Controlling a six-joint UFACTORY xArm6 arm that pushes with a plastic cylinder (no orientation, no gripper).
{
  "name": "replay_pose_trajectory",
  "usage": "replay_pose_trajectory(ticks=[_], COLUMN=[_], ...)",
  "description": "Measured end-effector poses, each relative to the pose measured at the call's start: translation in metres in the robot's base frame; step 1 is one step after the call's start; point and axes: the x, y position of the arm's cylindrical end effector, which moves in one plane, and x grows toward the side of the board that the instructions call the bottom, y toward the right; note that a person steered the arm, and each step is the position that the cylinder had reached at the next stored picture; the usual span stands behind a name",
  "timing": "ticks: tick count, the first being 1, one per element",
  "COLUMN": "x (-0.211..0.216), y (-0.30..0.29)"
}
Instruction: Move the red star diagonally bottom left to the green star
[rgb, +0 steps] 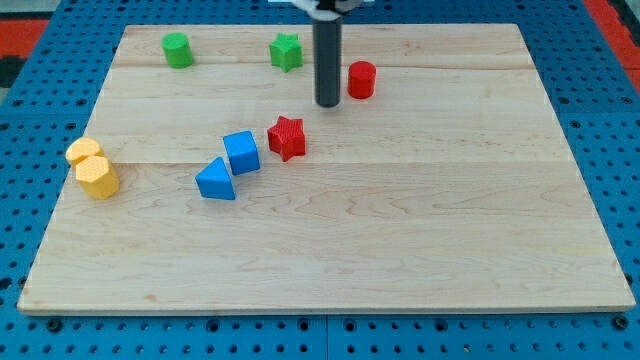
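Note:
The red star (287, 137) lies near the board's middle, just right of the blue cube (241, 152). The green star (286, 51) sits near the view's top, almost straight above the red star. My tip (327, 103) is between them, up and to the right of the red star, apart from it. It is just left of the red cylinder (361, 79) and below right of the green star.
A blue triangle (216, 180) lies lower left of the blue cube. A green cylinder (178, 50) stands at the top left. Two yellow blocks (92, 167) sit together at the left edge of the wooden board (400, 250).

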Motion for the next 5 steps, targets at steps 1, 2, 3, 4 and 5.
replay_pose_trajectory(ticks=[1, 2, 3, 4, 5], x=[-0.034, -0.062, -0.012, 0.039, 0.066], y=[0.040, 0.067, 0.057, 0.062, 0.008])
